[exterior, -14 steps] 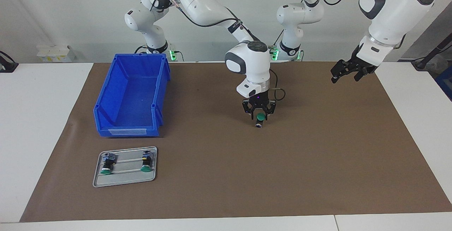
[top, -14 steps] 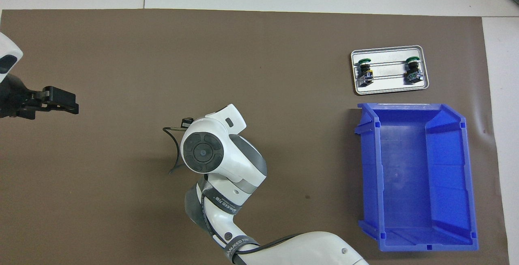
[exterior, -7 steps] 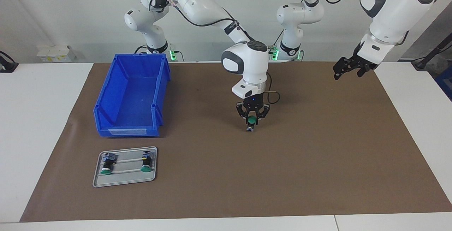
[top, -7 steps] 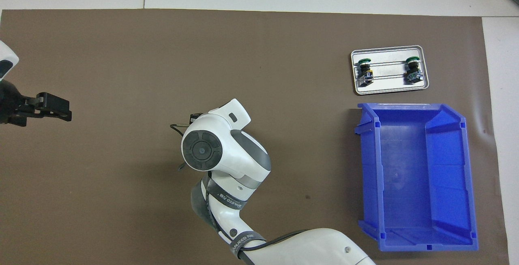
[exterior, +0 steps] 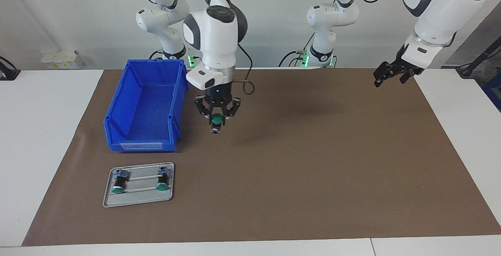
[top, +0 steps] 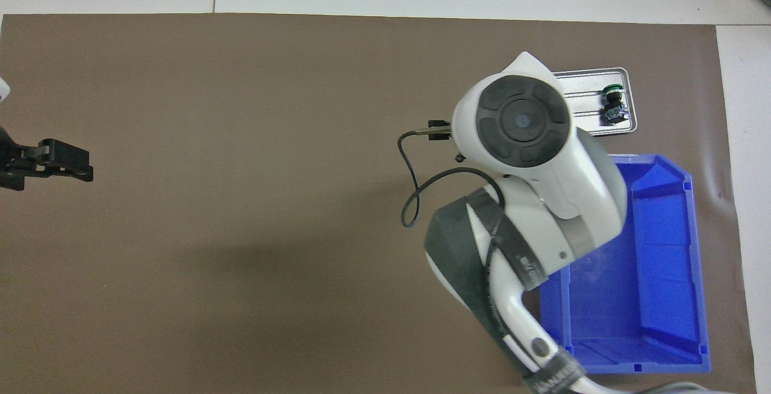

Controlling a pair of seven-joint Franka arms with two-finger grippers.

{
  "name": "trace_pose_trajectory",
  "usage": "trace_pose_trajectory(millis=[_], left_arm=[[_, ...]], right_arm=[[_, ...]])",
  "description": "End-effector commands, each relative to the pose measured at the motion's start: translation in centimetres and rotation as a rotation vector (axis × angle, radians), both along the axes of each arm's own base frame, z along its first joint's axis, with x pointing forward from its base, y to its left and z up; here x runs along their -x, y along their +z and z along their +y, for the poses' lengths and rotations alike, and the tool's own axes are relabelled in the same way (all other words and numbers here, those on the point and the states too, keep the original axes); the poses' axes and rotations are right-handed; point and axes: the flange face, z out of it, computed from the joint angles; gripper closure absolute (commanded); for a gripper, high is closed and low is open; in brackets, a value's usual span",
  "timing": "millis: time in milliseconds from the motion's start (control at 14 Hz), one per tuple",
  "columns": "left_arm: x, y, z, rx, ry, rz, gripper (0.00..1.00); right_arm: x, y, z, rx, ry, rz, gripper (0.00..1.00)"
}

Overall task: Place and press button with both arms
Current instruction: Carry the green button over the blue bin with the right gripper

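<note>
We've swung the right gripper [exterior: 216, 119], clamped on the button [exterior: 215, 122], back over beside the blue bin [exterior: 145, 105]; left gripper [exterior: 391, 76] waits open, so placing's undone.

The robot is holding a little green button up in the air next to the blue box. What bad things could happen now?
1. The right gripper pinches the button only near its green cap, high over the brown mat; a slip would probably send it tumbling or rolling.
2. It hangs close to the blue bin; a careless move might bump the wall.
3. The left gripper waits open over the mat's edge, so pressing would need a long, well-aimed reach.
</note>
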Motion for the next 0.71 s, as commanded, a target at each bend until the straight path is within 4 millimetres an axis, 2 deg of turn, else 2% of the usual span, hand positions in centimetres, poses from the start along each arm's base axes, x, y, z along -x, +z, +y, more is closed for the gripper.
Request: trace_pose_trajectory(millis=[0,143,286,429,643], left_arm=[[0.6,0.3,0.4,-0.013,-0.002,0.002,0.0],[0.7,0.4,0.4,-0.014,-0.002,0.0,0.0],[0.6,0.3,0.4,-0.013,-0.002,0.002,0.0],[0.7,0.4,0.4,-0.013,-0.004,0.0,0.0],[0.6,0.3,0.3,-0.013,-0.005,0.002,0.0]], right_arm=[[4.3,1.3,-12.4,-0.057,0.123,0.076,1.0],[6.0,0.8,-20.1,-0.093,0.169,0.12,1.0],[7.9,-1.5,-24.7,-0.151,0.181,0.143,1.0],[10.2,-3.9,-26.5,-0.182,0.198,0.139,1.0],[11.8,-8.9,-26.8,-0.182,0.212,0.141,1.0]])
